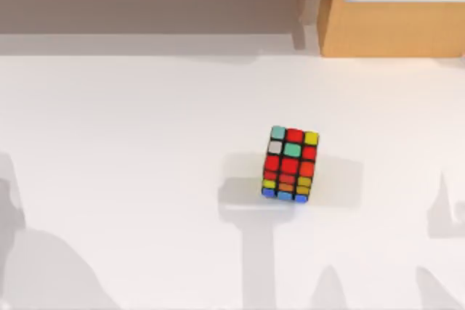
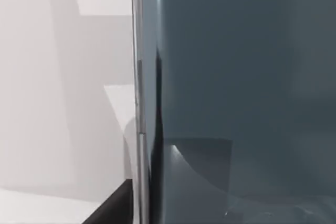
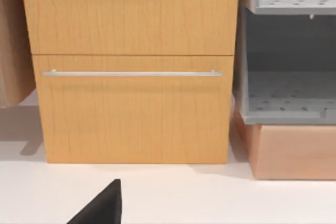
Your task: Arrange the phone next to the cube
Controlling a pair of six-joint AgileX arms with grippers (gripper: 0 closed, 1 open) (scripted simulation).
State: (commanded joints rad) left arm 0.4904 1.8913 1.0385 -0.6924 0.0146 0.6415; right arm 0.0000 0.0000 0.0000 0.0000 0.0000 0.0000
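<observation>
your left gripper seems to carry the phone, grip not visible; the cube waits right of centre.

White table spreads wide, shadows pooling at its six o'clock edge. Up at one o'clock sits a wooden drawer cabinet with a slim silver handle; just beside it, a grey perforated shelf unit on a wooden base.

One dark fingertip of the left pincer at lower left; one dark right-pincer fingertip at lower centre-left.
</observation>
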